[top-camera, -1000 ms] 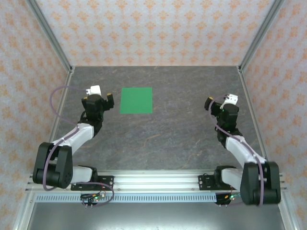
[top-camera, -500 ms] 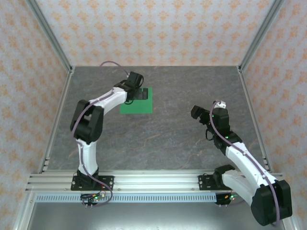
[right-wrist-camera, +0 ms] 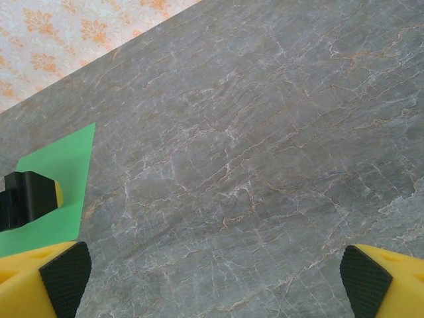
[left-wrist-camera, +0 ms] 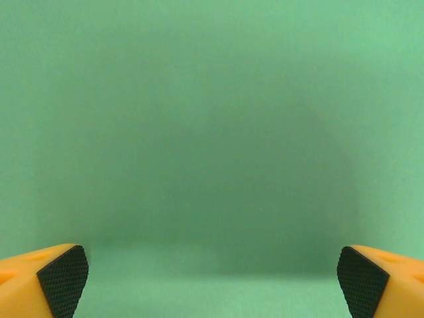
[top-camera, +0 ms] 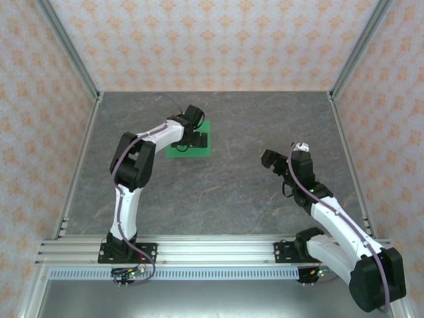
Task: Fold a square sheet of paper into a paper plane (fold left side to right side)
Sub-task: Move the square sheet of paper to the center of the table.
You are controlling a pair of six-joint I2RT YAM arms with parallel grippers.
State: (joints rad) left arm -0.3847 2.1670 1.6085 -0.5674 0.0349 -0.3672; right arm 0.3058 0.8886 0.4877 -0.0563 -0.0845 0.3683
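1 sheet, 1 left gripper, 1 right gripper

The square sheet of paper is plain green, smooth and matt, without a crease. The table looks like grey veined stone with a dull finish. The left gripper has smooth orange plastic fingers faced with black pads of fine cross-hatched grain; the right gripper has the same pads on yellow plastic. The rail along the table's near edge is ribbed bare metal.
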